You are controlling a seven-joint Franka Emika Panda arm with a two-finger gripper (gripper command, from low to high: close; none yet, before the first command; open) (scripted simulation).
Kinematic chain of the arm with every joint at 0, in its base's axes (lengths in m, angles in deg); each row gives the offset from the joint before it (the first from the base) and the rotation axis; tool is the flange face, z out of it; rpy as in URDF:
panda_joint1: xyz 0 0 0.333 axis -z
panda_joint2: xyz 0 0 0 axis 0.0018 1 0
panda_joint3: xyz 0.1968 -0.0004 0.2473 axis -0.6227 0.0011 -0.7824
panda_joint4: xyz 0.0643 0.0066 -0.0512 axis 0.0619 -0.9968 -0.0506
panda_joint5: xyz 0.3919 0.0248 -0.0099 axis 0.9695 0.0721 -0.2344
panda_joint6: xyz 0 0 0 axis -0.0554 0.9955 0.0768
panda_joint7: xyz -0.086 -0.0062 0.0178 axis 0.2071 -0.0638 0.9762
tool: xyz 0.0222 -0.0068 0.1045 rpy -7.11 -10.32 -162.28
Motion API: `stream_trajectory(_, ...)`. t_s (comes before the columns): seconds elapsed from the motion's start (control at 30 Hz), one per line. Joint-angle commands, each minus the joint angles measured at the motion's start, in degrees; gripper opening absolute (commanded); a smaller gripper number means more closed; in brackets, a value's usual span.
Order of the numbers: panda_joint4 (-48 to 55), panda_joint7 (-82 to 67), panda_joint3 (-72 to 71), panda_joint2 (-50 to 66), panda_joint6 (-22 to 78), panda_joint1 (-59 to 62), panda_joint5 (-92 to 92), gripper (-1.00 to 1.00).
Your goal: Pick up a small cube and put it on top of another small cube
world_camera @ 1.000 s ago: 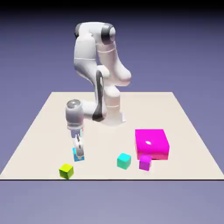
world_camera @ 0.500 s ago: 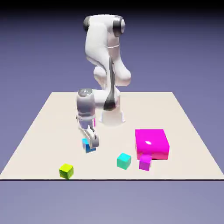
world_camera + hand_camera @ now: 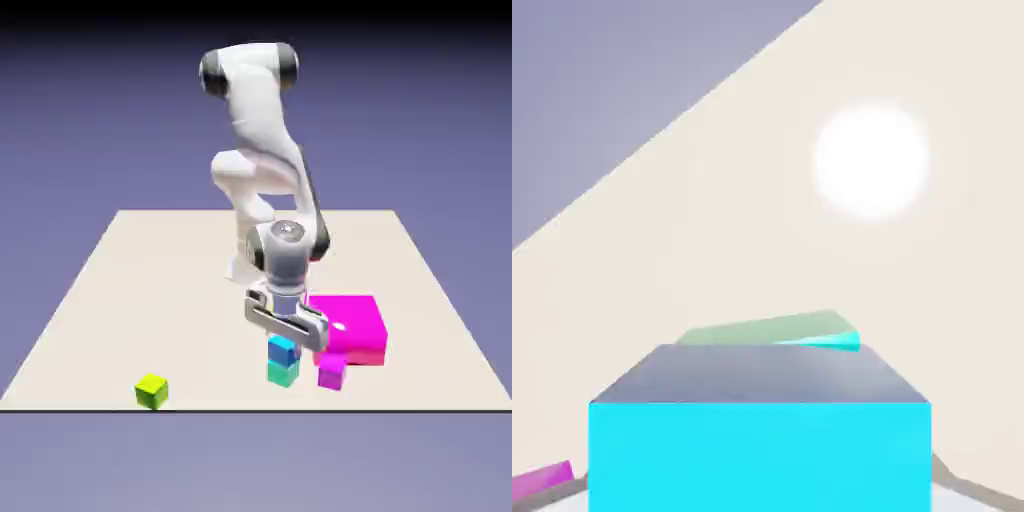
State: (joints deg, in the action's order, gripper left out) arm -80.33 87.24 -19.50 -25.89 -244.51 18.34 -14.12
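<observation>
A flat, pale beige worktop [image 3: 100, 300] is set before a plain blue-violet backdrop (darkened toward the top); a bright glare spot is seen in the hand view.

The exterior view looks down from a raised, distant spot, taking in the whole table [image 3: 90, 310] and arm. The hand view sits very near the sky-blue cube [image 3: 759, 440], which fills its lower half. Both views share this cube [image 3: 283, 349] and the teal cube [image 3: 282, 373] beneath.
</observation>
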Motion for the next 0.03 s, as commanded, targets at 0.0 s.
stream_trajectory(0.0, -0.09, -1.55, -1.46, -2.08, 1.75, 1.08, 2.16, 1.00)
